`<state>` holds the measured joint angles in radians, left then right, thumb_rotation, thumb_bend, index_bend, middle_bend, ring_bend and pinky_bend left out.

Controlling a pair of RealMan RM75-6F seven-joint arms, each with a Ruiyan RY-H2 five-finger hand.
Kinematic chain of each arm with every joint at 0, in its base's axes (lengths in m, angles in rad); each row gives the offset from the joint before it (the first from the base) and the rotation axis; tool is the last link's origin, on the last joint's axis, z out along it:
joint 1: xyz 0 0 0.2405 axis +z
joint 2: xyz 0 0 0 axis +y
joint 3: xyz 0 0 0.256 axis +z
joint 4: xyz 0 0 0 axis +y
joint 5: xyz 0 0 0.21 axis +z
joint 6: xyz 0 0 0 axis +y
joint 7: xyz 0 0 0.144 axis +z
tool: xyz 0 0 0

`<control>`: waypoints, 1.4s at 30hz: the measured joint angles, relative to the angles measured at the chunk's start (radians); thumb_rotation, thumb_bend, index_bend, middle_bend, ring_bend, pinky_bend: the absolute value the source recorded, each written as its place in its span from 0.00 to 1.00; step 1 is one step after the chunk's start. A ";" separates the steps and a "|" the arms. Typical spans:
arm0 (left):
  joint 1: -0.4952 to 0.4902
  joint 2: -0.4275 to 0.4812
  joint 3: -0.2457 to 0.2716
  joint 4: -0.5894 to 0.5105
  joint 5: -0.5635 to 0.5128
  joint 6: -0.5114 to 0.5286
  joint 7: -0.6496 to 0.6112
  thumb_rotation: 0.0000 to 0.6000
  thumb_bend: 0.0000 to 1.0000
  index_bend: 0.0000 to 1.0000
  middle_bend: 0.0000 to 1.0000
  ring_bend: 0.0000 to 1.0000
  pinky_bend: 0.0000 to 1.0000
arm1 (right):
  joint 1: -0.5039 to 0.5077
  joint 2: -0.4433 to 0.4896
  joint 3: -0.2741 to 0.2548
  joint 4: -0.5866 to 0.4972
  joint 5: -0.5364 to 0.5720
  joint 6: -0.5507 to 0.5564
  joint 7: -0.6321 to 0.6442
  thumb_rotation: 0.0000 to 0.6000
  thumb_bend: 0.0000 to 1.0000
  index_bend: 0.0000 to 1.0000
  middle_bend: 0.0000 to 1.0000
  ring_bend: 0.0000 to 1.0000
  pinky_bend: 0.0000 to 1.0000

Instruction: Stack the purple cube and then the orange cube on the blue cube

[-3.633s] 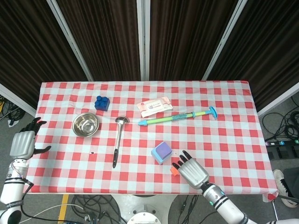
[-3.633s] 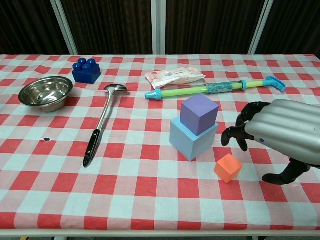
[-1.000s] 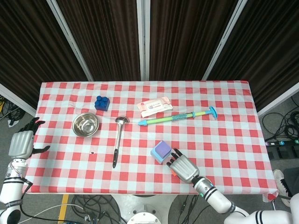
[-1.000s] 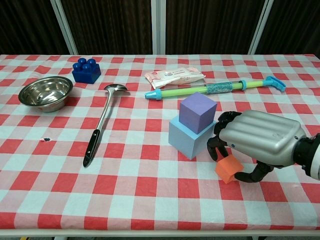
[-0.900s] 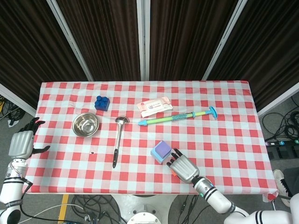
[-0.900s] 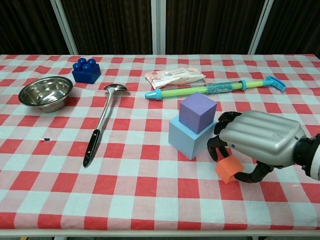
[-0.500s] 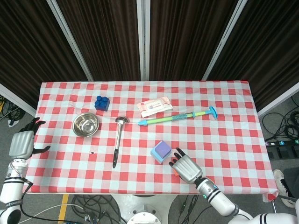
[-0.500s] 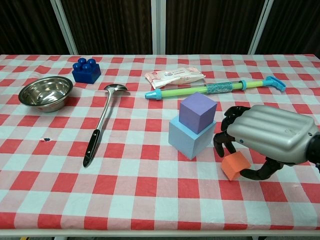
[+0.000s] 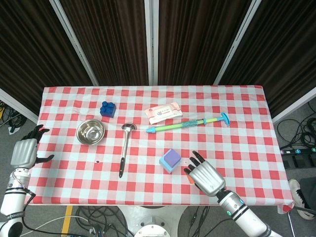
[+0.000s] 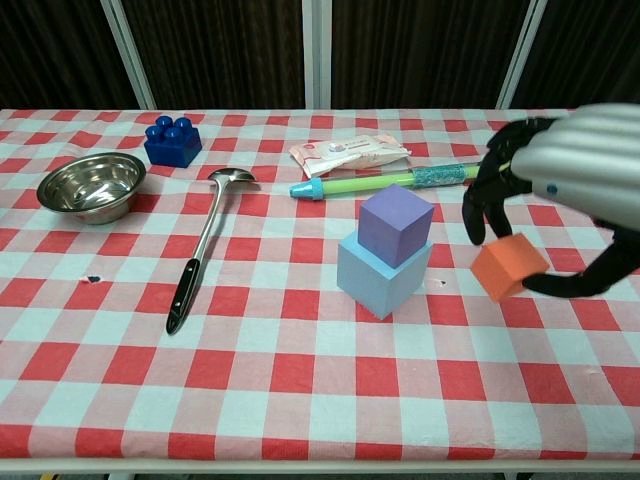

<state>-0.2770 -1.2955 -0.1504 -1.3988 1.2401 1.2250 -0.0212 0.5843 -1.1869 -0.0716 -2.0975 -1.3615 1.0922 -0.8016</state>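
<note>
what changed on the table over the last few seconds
The right robot hand closed on the orange cube and lifted it off the cloth, up beside the stack. The purple cube stays on the blue cube; the left robot hand, bowl and ladle kept their places.

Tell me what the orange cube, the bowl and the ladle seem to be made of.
Orange cube: probably foam or soft plastic, matte with no glare, held in the right hand. Bowl: polished metal, likely stainless steel, its inside mirror-bright. Ladle: shiny metal scoop and shaft, with a black handle that looks like plastic.
</note>
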 measured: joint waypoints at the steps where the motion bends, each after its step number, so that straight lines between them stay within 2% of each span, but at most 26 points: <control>1: 0.000 0.000 0.000 0.001 -0.001 -0.001 0.000 1.00 0.05 0.28 0.20 0.22 0.31 | 0.008 0.012 0.013 -0.011 0.010 -0.005 -0.001 1.00 0.21 0.41 0.49 0.20 0.09; 8: -0.002 -0.002 -0.002 0.008 -0.009 -0.009 -0.002 1.00 0.05 0.28 0.20 0.22 0.31 | 0.099 0.040 0.113 -0.031 0.128 -0.085 0.010 1.00 0.21 0.41 0.49 0.20 0.09; 14: -0.002 -0.001 -0.004 0.012 -0.014 -0.014 -0.011 1.00 0.05 0.28 0.20 0.22 0.31 | 0.205 0.025 0.185 0.017 0.264 -0.182 0.039 1.00 0.21 0.41 0.49 0.20 0.09; 20: -0.003 -0.001 -0.005 0.018 -0.017 -0.021 -0.019 1.00 0.05 0.28 0.20 0.22 0.31 | 0.300 0.034 0.239 0.048 0.338 -0.257 0.069 1.00 0.21 0.43 0.49 0.20 0.09; 30: -0.004 -0.003 -0.006 0.023 -0.023 -0.025 -0.017 1.00 0.05 0.28 0.20 0.22 0.31 | 0.406 0.133 0.242 0.079 0.362 -0.405 0.138 1.00 0.22 0.43 0.49 0.20 0.09; 42: -0.004 -0.007 -0.006 0.030 -0.029 -0.027 -0.010 1.00 0.05 0.28 0.20 0.22 0.31 | 0.444 0.132 0.217 0.151 0.276 -0.468 0.247 1.00 0.22 0.43 0.49 0.20 0.09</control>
<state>-0.2812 -1.3028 -0.1567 -1.3690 1.2111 1.1975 -0.0313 1.0284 -1.0545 0.1457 -1.9462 -1.0852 0.6243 -0.5549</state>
